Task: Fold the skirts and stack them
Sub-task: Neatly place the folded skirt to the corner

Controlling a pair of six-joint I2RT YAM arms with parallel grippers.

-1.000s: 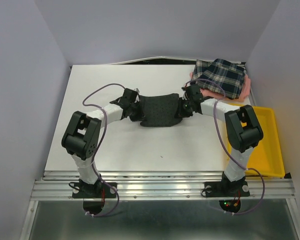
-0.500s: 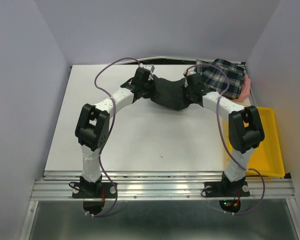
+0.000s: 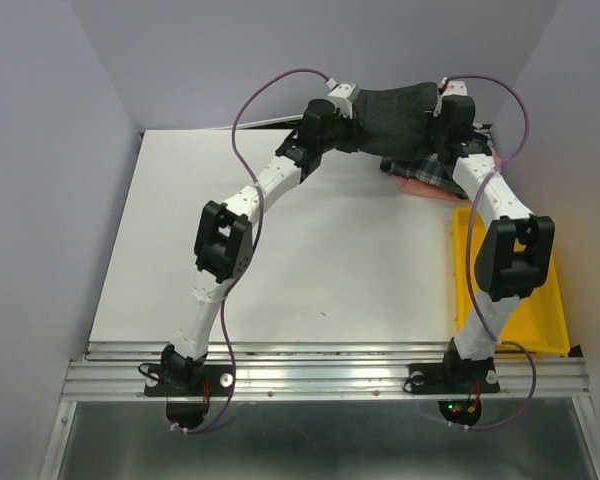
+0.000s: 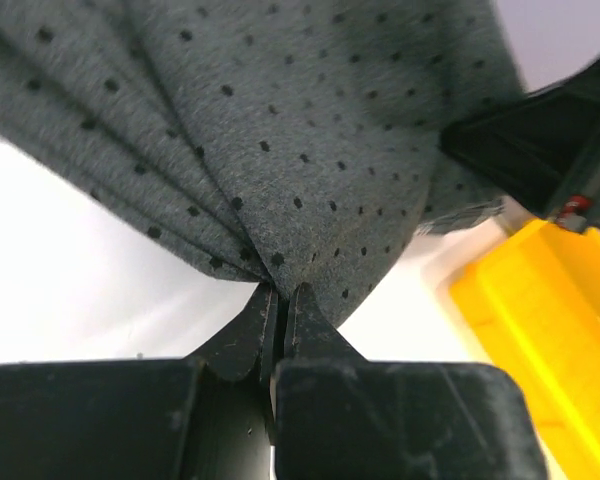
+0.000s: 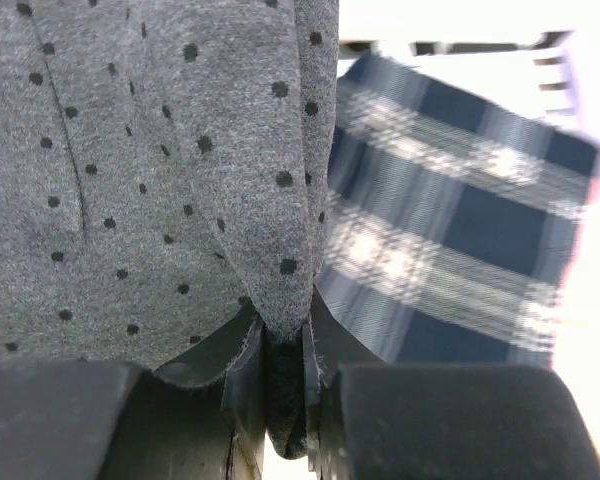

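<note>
Spanning left-right, the charcoal skirt (image 3: 397, 115) is held aloft by its ends, pinched in the closed left end effector (image 4: 278, 300) and closed right end effector (image 5: 283, 335), above the plaid skirt (image 5: 460, 230) at the far-right corner of the worktop (image 3: 280, 250).

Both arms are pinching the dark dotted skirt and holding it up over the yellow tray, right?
Not quite. The left gripper and right gripper do pinch the dark dotted skirt, but they hold it up over the plaid skirt, not the yellow tray. The right wrist view shows the plaid beneath it.
</note>
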